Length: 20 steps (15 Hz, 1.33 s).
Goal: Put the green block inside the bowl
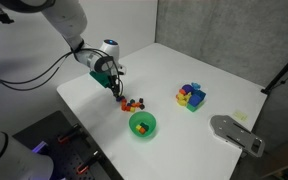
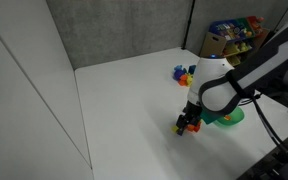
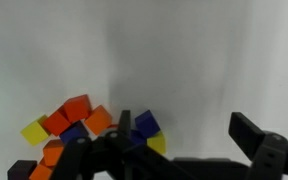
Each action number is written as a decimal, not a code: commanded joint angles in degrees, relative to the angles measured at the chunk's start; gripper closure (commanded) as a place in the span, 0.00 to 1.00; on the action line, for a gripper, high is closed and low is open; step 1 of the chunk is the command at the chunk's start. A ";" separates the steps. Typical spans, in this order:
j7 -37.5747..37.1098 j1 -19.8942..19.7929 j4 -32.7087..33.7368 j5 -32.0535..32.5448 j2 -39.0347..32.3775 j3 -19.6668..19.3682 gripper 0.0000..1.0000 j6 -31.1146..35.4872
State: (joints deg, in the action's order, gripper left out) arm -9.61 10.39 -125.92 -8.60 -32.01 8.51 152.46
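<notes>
Hovering gripper [image 1: 118,95], cube blocks [image 1: 134,103], round bowl [image 1: 145,134]

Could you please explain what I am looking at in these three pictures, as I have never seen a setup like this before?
The machine is a single robot arm with a two-fingered gripper at its end, steered by a person. Two pictures come from cameras standing outside the robot, looking at the same white table from different places. The third comes from a camera on the wrist, looking past the gripper's dark fingers. On the table lie a cluster of small coloured blocks, a bright green bowl, a blue, yellow and purple block pile and a grey object near the edge. The gripper hangs low over the small blocks, open and holding nothing.
</notes>
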 commanded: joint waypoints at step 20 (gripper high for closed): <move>0.62 1.47 13.77 2.83 -15.75 -2.39 0.00 -1.34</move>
State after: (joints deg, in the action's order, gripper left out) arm -9.61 11.32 -114.70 -7.10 -46.38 6.85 152.40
